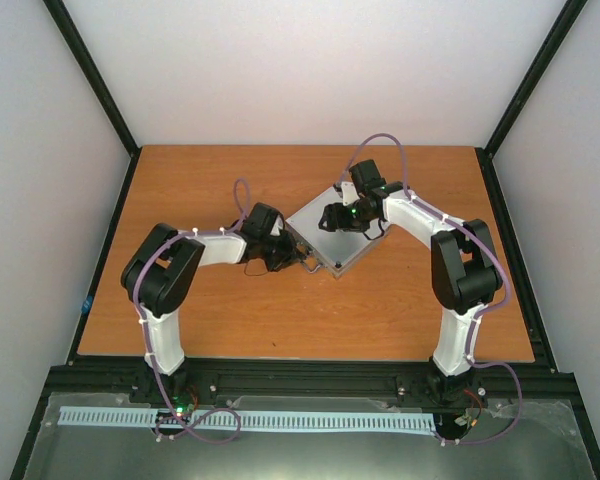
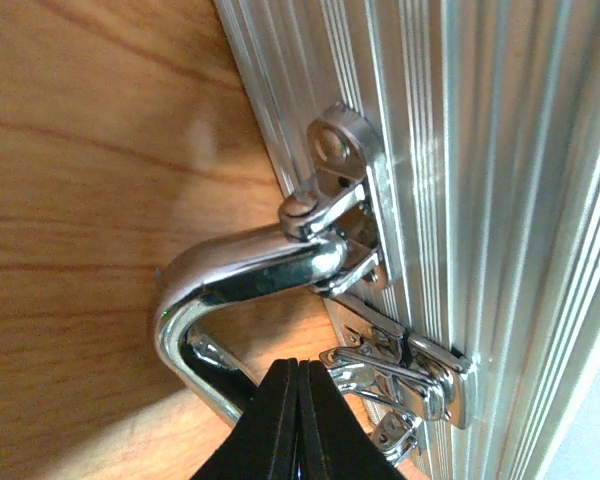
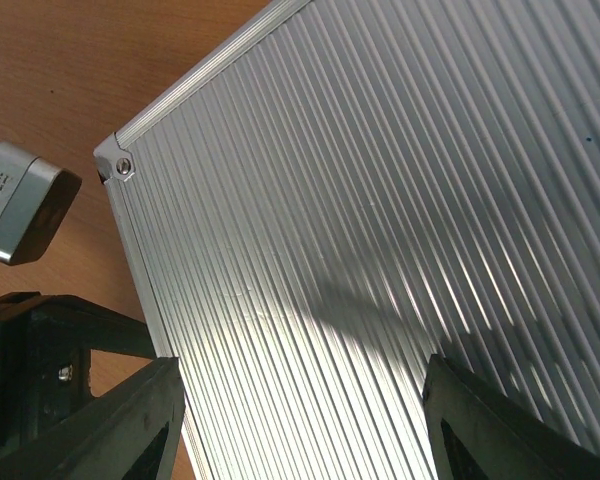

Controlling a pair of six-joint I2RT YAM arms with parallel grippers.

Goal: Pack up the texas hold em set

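Observation:
The silver ribbed case (image 1: 318,238) of the texas hold em set lies closed and flat at the middle of the wooden table. Chips, cards and discs are out of view. My left gripper (image 2: 298,368) is shut with nothing in it. Its tip points at the case's front side, between the chrome handle (image 2: 220,275) and a chrome latch (image 2: 410,375). In the top view, the left gripper (image 1: 298,256) sits at the case's near-left edge. My right gripper (image 3: 300,380) is open over the lid (image 3: 380,200), fingers (image 3: 130,410) spread wide, near the lid's left edge. I cannot tell if they touch it.
Bare wooden table (image 1: 220,320) surrounds the case. Black frame rails (image 1: 100,100) and white walls border it. A white slotted strip (image 1: 250,420) runs along the near edge by the arm bases. Part of the left wrist (image 3: 20,205) shows beside the case's corner.

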